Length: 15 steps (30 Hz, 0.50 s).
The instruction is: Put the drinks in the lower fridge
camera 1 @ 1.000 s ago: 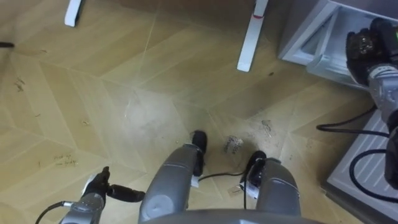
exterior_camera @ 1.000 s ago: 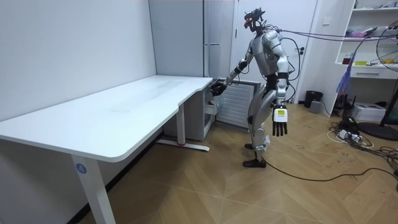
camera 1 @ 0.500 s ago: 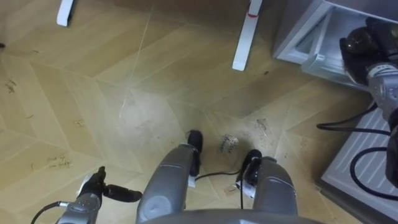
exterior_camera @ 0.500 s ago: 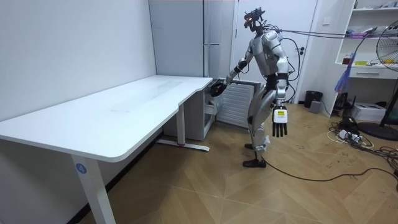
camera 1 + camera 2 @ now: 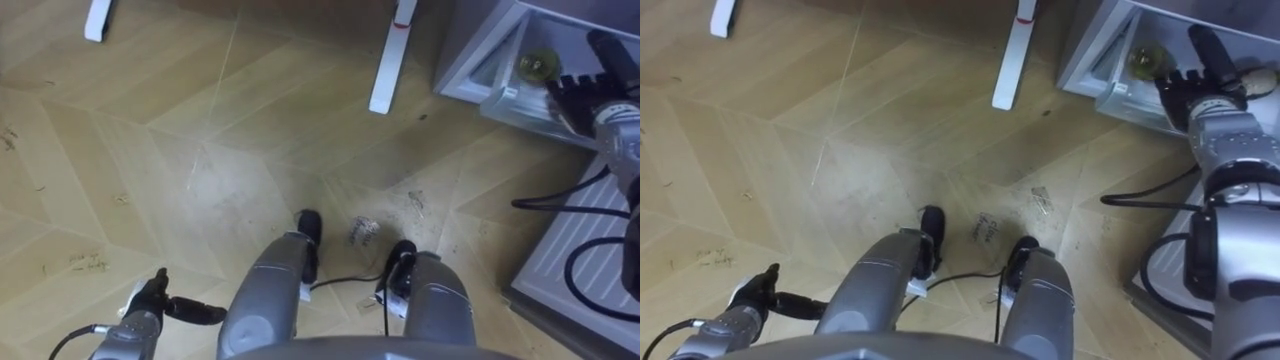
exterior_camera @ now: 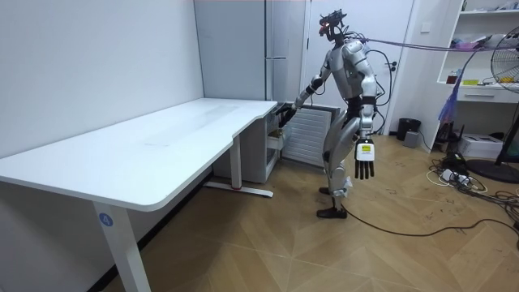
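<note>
A drink with a round greenish end sits inside the open lower fridge, seen from above at the upper right. My right hand is stretched into the fridge just right of the drink, with its fingers straight and apart from it. In the right eye view the drink and right hand show the same gap. My left hand hangs at my side, open and holding nothing. In the room view I stand facing the fridge, right arm reaching down to it, left hand hanging.
White desk legs stand on the wooden floor just left of the fridge, under the long white desk. A ribbed white panel with dark cables across it lies at my right. A fan and shelves stand at the room view's right.
My right hand held the dark drink at the fridge opening; its fingers have now straightened and let go, and the drink rests inside the fridge. The view shifted slightly.
</note>
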Tool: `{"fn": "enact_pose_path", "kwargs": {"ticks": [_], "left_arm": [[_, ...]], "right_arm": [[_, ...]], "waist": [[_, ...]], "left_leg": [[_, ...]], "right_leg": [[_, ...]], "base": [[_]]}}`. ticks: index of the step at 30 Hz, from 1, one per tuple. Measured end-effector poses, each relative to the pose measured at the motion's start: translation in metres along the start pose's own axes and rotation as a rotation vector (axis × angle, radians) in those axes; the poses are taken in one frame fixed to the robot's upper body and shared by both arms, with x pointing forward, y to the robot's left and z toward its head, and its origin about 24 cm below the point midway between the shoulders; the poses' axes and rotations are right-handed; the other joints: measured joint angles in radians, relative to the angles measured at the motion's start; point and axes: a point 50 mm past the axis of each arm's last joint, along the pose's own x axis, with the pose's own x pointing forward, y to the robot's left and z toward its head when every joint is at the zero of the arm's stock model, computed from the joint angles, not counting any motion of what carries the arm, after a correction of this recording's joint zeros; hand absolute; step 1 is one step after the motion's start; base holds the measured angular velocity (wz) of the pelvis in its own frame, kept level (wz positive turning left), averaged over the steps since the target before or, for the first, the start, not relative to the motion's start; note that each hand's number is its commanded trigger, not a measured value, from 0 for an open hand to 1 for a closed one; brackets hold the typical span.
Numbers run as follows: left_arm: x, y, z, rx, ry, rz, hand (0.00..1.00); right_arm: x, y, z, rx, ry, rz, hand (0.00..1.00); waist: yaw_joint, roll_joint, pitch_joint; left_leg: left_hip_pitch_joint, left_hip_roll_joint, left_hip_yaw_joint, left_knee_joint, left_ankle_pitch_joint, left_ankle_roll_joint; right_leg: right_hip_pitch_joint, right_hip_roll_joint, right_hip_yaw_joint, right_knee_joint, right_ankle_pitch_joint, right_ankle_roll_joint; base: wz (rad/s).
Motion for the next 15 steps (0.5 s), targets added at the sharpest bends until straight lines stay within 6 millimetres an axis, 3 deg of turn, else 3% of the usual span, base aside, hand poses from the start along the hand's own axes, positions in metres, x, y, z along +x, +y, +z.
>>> {"fn": "enact_pose_path", "kwargs": {"ticks": [12, 15], "left_arm": [[0.0000, -0.0002, 0.0008, 0.003, 0.006, -0.006, 0.00], [0.0000, -0.0002, 0.0026, 0.005, -0.003, -0.010, 0.00]], "right_arm": [[-0.0001, -0.0021, 0.0004, -0.035, -0.003, -0.009, 0.00], [-0.0003, -0.0004, 0.0034, -0.110, -0.018, -0.008, 0.00]], "waist": [[-0.006, 0.000, -0.0002], [-0.017, 0.002, -0.0011]], "left_leg": [[0.006, 0.001, -0.002, 0.013, -0.001, 0.001], [0.006, 0.002, 0.000, 0.020, -0.004, 0.006]], "right_leg": [[0.017, 0.002, -0.005, -0.001, 0.001, 0.002], [0.019, 0.001, -0.005, -0.001, 0.002, 0.005]], "base": [[0.00], [0.00]]}}
